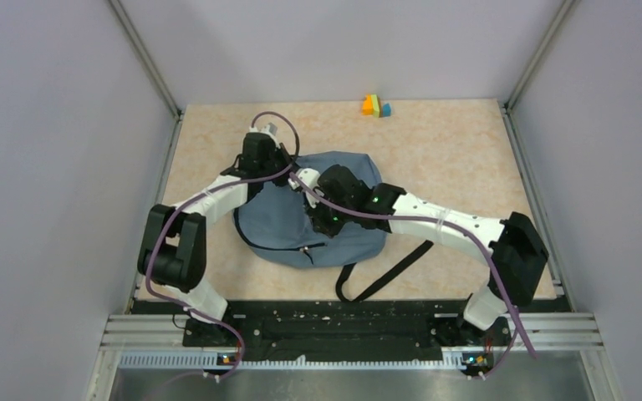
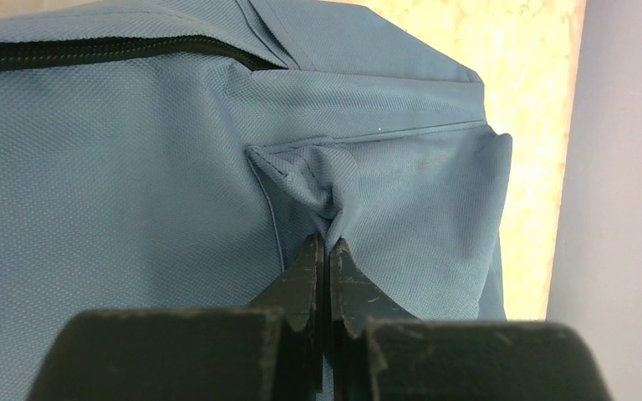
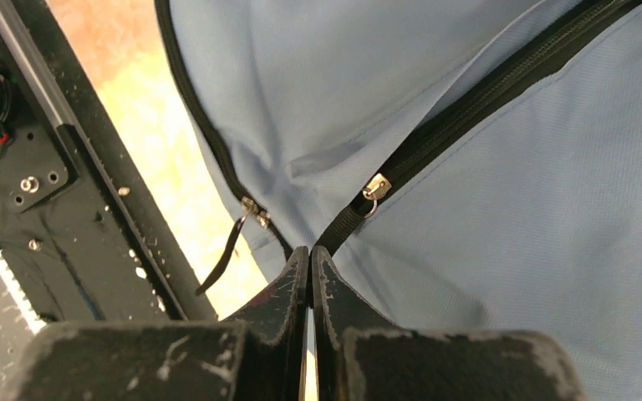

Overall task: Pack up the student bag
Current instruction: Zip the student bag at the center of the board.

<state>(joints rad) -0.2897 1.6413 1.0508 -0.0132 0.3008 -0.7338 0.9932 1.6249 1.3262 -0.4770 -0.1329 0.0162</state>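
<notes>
Guessing it's unzipping: left pincer (image 2: 326,251) is pinching student bag (image 1: 288,221) fabric at 11 o'clock, right pincer (image 3: 310,259) is clamping the zipper tape, steady tug needed next.

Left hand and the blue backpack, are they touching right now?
Touching. The left wrist view shows the left hand shut on a pinched fold of the student bag fabric.
</notes>
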